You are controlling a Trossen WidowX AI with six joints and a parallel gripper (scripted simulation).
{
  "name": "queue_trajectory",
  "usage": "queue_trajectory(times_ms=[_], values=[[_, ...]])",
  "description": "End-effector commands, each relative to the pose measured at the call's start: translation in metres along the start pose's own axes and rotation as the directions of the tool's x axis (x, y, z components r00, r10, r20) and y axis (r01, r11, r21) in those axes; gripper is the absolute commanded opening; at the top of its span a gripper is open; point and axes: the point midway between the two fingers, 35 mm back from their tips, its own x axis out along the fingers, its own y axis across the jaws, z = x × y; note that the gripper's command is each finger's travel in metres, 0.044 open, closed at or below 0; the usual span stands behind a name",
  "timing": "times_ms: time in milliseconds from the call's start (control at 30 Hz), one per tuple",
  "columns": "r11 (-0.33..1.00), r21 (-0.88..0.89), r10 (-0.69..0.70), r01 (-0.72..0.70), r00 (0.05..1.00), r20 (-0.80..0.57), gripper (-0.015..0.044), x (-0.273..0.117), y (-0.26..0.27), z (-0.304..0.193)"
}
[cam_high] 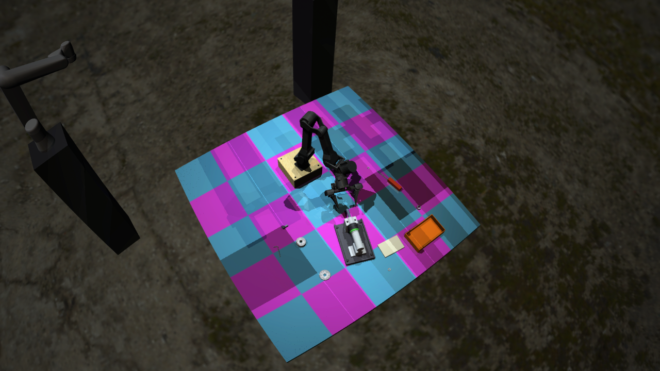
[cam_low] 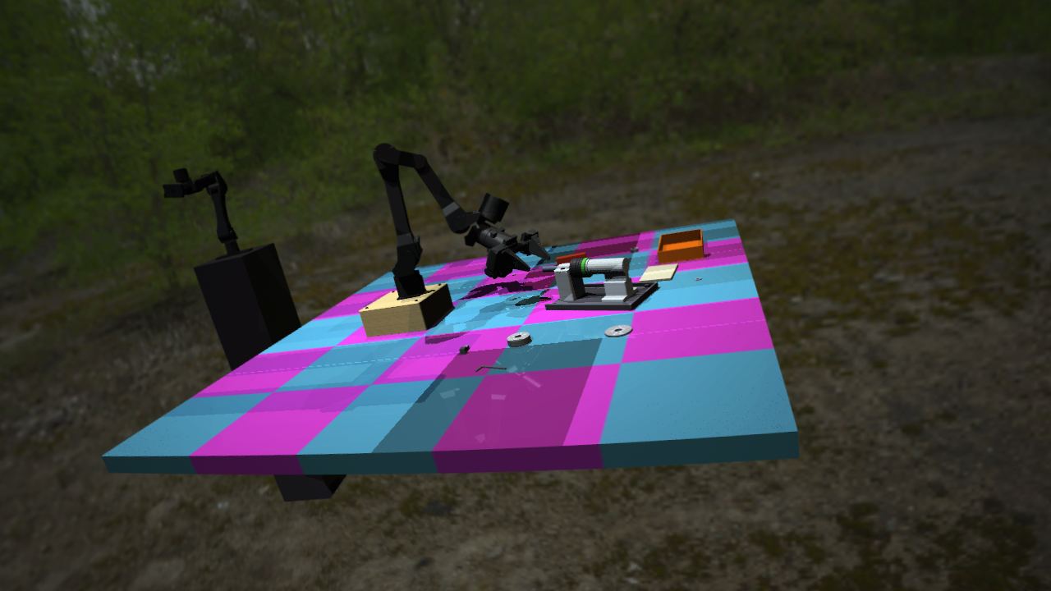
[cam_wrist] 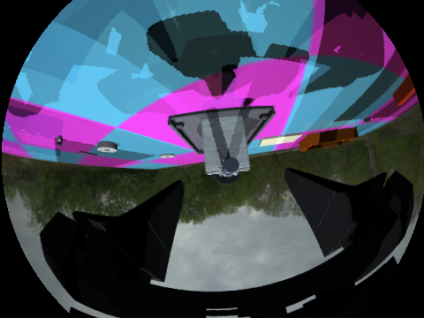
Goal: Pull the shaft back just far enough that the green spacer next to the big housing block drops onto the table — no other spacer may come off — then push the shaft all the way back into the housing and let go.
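The shaft end [cam_low: 548, 268] [cam_wrist: 230, 166] sticks out of the near grey support block [cam_high: 350, 221] [cam_low: 564, 281] toward my gripper [cam_high: 346, 207] [cam_low: 538, 263] [cam_wrist: 235, 179]. The gripper is open and empty, its fingertips close to the shaft end, which shows between the two tips in the wrist view. The green spacer [cam_high: 353, 230] [cam_low: 584, 266] is on the shaft, against the pale housing cylinder [cam_high: 357, 242] [cam_low: 608, 266]. Dark spacers [cam_low: 575, 267] sit between it and the support block. Everything stands on the dark base plate [cam_high: 342, 243] [cam_low: 569, 304] [cam_wrist: 187, 128]. The shaft inside the housing is hidden.
An orange tray [cam_high: 424, 233] [cam_low: 680, 248] [cam_wrist: 328, 140] and a pale card [cam_high: 391, 246] [cam_low: 658, 273] [cam_wrist: 280, 140] lie beside the fixture. A red-handled screwdriver [cam_high: 394, 184] lies behind it. Two pale rings, a bolt [cam_high: 284, 226] [cam_low: 463, 350] and a hex key lie on the other side.
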Motion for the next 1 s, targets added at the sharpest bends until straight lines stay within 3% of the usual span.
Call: queue_trajectory(times_ms=[0, 967], values=[[1.000, 0.002, 0.005, -0.005, 1.000, 0.001, 0.0440, 0.000, 0.001, 0.001], [1.000, 0.002, 0.006, -0.006, 1.000, -0.001, 0.0440, 0.035, 0.002, 0.000]])
